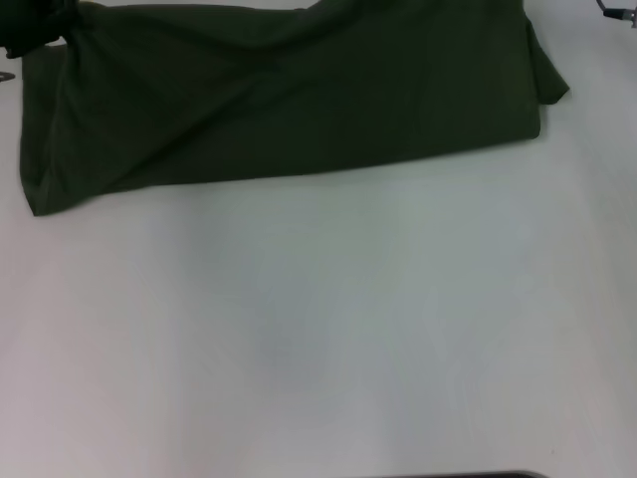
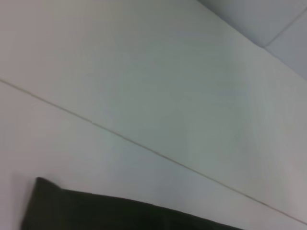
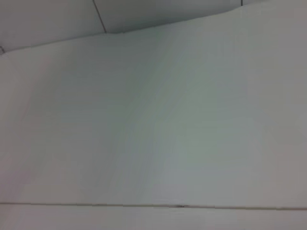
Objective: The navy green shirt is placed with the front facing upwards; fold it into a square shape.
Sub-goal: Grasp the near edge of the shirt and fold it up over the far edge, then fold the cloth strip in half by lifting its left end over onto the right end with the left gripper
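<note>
The green shirt (image 1: 289,100) lies at the far side of the white table (image 1: 318,339), stretched out long from left to right. It looks like it is already folded over into a long strip, because no letters or collar show. So the job seems to be part way done. At the far left corner, a dark shape looks like the left tool (image 1: 40,30), and the cloth bunches up toward it, as if that corner is being pinched and lifted. I cannot tell for sure if its fingers are apart or together. At the far right corner only a tiny bit of the right tool (image 1: 619,12) shows, and I cannot tell how it stands either. If both tools hold the cloth, I think the next move is to open them and let go of it, keeping the edges lined up to make a square.
</note>
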You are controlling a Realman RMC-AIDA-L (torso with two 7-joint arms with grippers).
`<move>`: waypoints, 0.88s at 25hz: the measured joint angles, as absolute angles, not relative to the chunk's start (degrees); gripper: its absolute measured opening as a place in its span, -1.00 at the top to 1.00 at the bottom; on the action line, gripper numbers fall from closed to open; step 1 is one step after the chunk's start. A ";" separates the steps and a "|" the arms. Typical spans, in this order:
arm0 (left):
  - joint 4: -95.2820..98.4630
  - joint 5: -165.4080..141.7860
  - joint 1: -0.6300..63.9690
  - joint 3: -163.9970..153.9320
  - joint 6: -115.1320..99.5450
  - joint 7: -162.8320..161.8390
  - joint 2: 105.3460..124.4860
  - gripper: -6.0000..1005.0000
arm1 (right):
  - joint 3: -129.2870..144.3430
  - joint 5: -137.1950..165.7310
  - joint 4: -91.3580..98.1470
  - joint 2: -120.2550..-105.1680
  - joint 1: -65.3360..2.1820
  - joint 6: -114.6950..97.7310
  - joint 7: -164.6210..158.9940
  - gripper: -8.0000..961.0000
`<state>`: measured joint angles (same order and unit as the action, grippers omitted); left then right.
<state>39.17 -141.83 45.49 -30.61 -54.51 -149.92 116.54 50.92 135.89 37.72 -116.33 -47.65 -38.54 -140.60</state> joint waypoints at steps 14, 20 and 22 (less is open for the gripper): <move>39.68 -142.33 43.59 -31.74 -53.57 -151.20 115.75 0.39 | 51.00 135.97 36.58 -114.55 -49.55 -39.24 -141.13 0.02; 40.39 -141.85 43.82 -31.85 -63.85 -149.02 113.33 -0.20 | 50.25 135.59 37.04 -113.03 -49.46 -46.31 -141.26 -0.08; 40.83 -141.17 43.97 -31.72 -69.33 -147.91 112.47 -0.28 | 50.23 135.56 37.38 -112.27 -49.35 -51.14 -140.85 -0.26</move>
